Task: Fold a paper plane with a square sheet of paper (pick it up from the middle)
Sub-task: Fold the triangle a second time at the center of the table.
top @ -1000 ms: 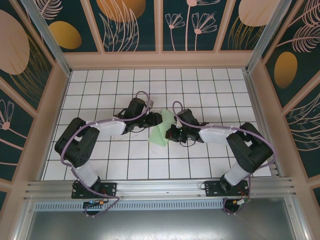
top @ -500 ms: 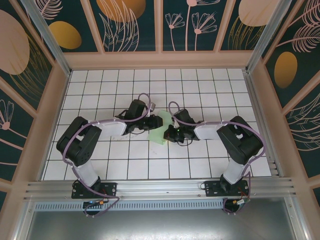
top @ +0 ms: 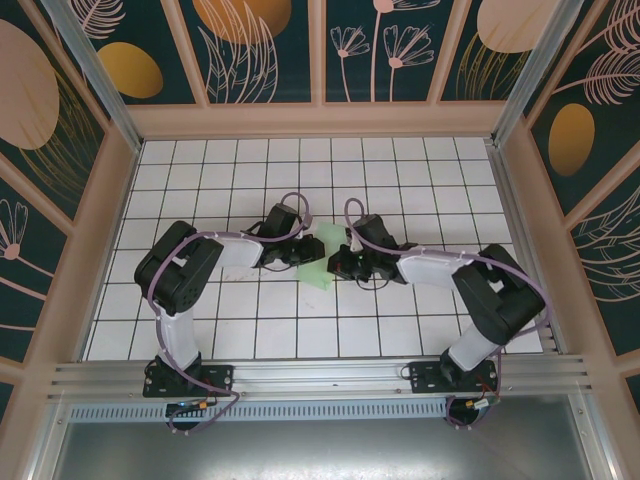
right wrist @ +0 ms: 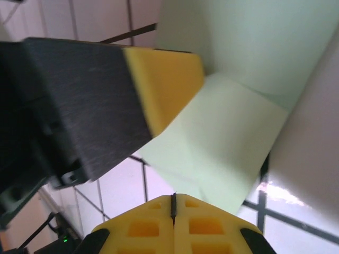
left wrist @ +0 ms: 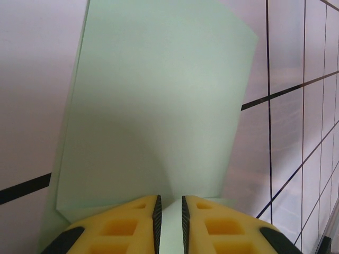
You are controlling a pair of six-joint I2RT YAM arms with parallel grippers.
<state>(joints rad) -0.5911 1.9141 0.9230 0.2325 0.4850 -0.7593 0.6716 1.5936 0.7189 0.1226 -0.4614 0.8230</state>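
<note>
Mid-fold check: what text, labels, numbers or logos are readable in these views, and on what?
No readable text anywhere.
The mint-green paper: plain, unmarked.
The tiled table: black grid lines only.
The wall panels: leaf and flower patterns, no lettering.
The left pincer and right pincer: no markings visible.
The arm bases: any print too small to read.

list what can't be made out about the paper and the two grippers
- top view: the paper is too small to read its folds; the left gripper and right gripper cover its sides
- left wrist view: the left gripper shows a narrow gap over the paper; the frame's bottom edge cuts the fingers, so a grip cannot be told
- right wrist view: the right gripper is shut; its own fingertips hide whether paper is pinched between them
</note>
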